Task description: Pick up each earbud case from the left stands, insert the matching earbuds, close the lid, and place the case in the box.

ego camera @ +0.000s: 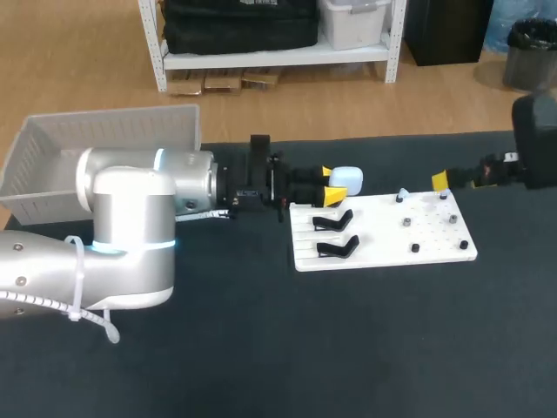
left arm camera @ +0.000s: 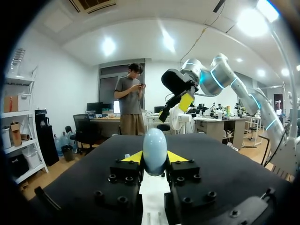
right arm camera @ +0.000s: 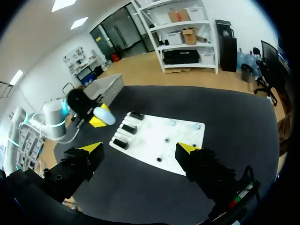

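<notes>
Pale-blue earbud case (ego camera: 348, 178) is pinched between the yellow tips of the left pincer (ego camera: 331, 185), held by the upper-left corner of the white stand board (ego camera: 383, 235), roughly upper middle of the frame. The right pincer (right arm camera: 139, 150) is kept spread wide, nothing in it, near the board's upper-right edge. A white box (ego camera: 104, 139) is parked upper left on the dark tabletop (ego camera: 348, 348).
</notes>
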Robot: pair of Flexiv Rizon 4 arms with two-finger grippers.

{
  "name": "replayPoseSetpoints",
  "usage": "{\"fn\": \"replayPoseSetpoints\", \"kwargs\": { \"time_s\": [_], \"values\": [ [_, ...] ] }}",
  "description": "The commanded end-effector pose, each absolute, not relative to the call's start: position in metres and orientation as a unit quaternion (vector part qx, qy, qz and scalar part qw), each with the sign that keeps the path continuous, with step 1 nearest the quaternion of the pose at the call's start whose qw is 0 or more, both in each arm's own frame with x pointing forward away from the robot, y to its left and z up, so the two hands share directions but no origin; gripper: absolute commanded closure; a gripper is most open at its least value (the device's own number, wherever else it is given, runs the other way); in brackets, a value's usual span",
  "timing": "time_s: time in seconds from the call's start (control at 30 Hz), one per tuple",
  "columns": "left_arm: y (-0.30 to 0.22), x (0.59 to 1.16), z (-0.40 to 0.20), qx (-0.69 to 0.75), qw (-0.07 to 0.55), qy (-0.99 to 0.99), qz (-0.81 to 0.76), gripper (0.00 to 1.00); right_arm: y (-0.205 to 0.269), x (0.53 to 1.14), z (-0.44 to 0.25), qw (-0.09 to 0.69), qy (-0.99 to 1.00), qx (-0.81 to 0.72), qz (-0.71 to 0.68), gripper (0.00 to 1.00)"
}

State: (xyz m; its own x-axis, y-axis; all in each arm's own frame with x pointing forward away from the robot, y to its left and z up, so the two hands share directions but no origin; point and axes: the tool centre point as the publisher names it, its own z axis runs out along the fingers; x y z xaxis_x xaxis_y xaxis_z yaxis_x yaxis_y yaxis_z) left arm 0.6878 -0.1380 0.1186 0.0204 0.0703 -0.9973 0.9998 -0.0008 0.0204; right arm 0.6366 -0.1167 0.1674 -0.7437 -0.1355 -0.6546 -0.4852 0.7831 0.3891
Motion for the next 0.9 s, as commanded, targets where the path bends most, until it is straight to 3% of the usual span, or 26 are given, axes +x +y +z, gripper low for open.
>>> {"fn": "replayPoseSetpoints", "kwargs": {
  "time_s": [0.03,0.9],
  "values": [
    [-0.14,0.692,0.115,0.524,0.484,0.51,-0.481,1.0,-0.104,0.628,0.173,0.311,0.888,-0.185,0.286,0.0],
    [-0.134,0.687,0.11,0.508,0.494,0.511,-0.487,1.0,-0.038,0.625,0.15,0.269,0.902,-0.191,0.278,0.0]
  ]
}}
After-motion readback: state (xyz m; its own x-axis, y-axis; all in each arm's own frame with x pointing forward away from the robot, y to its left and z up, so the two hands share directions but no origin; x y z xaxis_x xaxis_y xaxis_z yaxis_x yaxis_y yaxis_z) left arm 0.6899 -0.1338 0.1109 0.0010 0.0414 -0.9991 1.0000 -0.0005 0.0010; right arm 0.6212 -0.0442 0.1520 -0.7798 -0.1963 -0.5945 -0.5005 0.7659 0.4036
